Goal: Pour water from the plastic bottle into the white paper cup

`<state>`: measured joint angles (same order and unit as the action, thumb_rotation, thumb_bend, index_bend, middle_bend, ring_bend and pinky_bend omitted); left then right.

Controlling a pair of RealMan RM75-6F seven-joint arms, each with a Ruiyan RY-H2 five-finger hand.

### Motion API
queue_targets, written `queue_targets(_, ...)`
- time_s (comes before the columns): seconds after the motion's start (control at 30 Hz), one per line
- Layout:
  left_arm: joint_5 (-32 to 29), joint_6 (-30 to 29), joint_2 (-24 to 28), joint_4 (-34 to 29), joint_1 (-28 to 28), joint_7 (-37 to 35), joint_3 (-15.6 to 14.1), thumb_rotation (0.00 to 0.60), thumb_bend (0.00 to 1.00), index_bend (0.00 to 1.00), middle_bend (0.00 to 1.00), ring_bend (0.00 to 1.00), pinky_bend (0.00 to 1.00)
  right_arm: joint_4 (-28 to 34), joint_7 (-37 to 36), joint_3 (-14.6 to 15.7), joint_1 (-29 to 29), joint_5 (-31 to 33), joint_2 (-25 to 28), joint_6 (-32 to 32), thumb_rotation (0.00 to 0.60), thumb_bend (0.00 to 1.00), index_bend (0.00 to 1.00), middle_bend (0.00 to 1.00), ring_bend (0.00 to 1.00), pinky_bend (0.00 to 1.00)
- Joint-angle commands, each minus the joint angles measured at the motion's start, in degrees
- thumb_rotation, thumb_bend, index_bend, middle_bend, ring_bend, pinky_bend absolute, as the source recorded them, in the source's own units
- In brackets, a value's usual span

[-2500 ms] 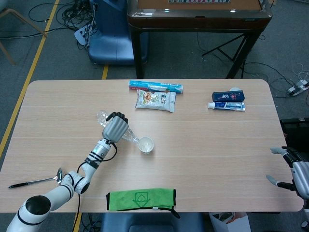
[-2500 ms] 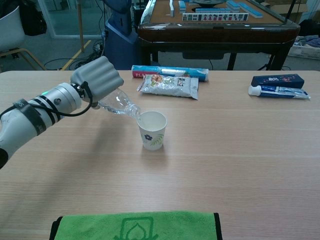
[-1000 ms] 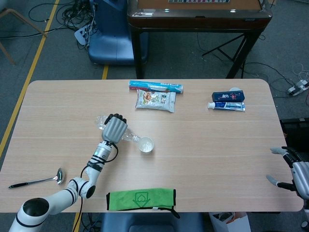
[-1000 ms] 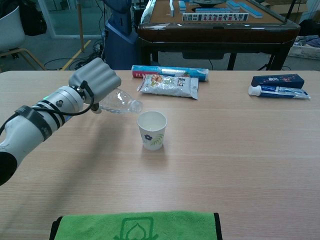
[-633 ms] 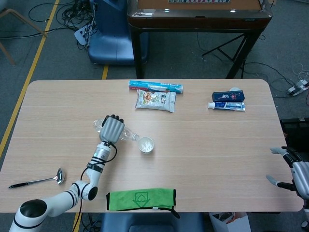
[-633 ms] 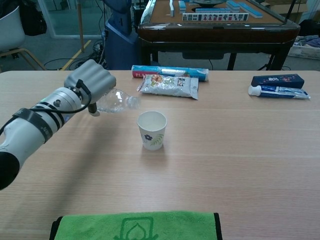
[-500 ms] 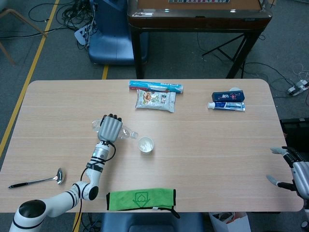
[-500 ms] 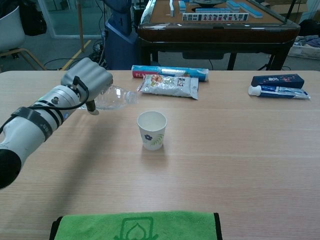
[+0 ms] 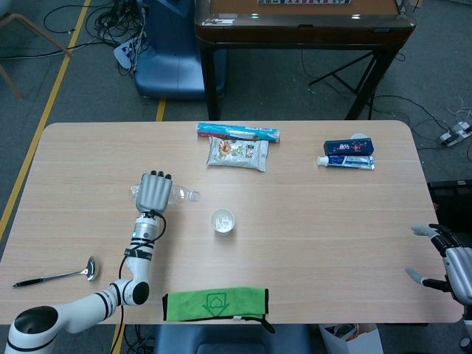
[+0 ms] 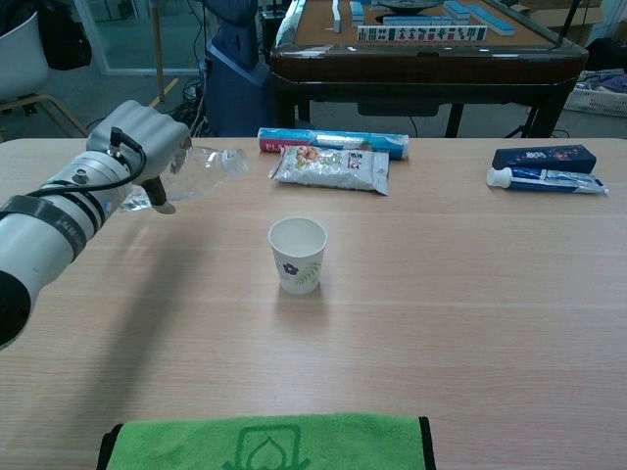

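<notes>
My left hand (image 9: pixel 153 192) (image 10: pixel 137 137) grips the clear plastic bottle (image 10: pixel 201 166) (image 9: pixel 177 196), which lies nearly level in the air with its neck pointing right. It hangs up and to the left of the white paper cup (image 10: pixel 298 254) (image 9: pixel 222 220), well apart from it. The cup stands upright on the table, a small leaf print on its side. My right hand (image 9: pixel 450 265) shows only at the lower right edge of the head view, off the table's corner, fingers apart and holding nothing.
A snack bag (image 10: pixel 331 167) and a long blue-red packet (image 10: pixel 333 142) lie at the back centre. A toothpaste box and tube (image 10: pixel 545 166) sit back right. A green cloth (image 10: pixel 265 444) lies at the front edge, and a spoon (image 9: pixel 59 273) at the front left.
My left hand has drawn the bottle back from over the cup, up and to the left, and tipped its neck from pointing down to nearly level. The cup has not moved.
</notes>
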<state>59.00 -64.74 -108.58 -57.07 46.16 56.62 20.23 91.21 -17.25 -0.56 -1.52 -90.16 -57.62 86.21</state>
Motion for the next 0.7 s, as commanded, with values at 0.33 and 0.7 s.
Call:
queue_targets(0.33, -9.23, -3.03, 4.90, -10.87, -3.14, -0.60, 3.59, 0.600, 0.02, 0.61, 0.59, 0.55, 0.70, -0.32, 0.49, -0.01, -0.38, 0.56, -0.45, -1.04, 0.600, 0.08, 0.26, 0.31, 0.18, 0.34)
queue_targets(0.7, -11.03, -5.05, 7.28, -15.20, -6.84, -16.57, 6.42, 0.600, 0.02, 0.61, 0.59, 0.56, 0.70, -0.43, 0.72, -0.06, -0.40, 0.83, -0.64, -1.17, 0.600, 0.08, 0.26, 0.31, 0.18, 0.34)
